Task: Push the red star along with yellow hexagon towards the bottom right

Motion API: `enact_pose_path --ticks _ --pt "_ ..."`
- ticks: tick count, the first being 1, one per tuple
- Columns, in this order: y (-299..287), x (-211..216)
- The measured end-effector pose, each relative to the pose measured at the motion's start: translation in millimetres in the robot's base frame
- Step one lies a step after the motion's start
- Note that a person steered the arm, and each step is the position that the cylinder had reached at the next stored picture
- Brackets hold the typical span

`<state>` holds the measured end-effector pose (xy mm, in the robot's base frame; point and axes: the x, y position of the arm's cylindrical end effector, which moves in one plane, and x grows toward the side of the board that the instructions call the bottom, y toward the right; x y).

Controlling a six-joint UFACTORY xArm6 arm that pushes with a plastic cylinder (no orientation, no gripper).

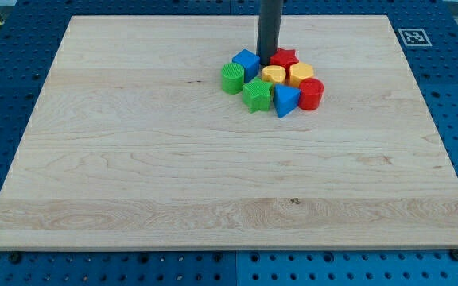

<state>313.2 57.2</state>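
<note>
The red star [285, 58] lies at the top of a tight cluster of blocks in the upper middle of the wooden board [133, 159]. A yellow hexagon [300, 75] sits just below and right of it, touching it. A second yellow block [273, 75] lies to its left. My tip [266, 63] comes down from the view's top and stands between the blue cube [246, 61] and the red star, just left of the star and above the second yellow block.
A green cylinder [231, 79], a green star [256, 94], a blue triangle [285, 99] and a red cylinder [311, 93] pack the lower part of the cluster. A marker tag [414, 36] sits off the board's top right corner.
</note>
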Motion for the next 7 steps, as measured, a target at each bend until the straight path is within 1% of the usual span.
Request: enact_pose_path --ticks 2,3,4,6,7 --pt "4 0" --pt "-3 0" --pt "11 6" --pt "12 27" --pt "33 33"
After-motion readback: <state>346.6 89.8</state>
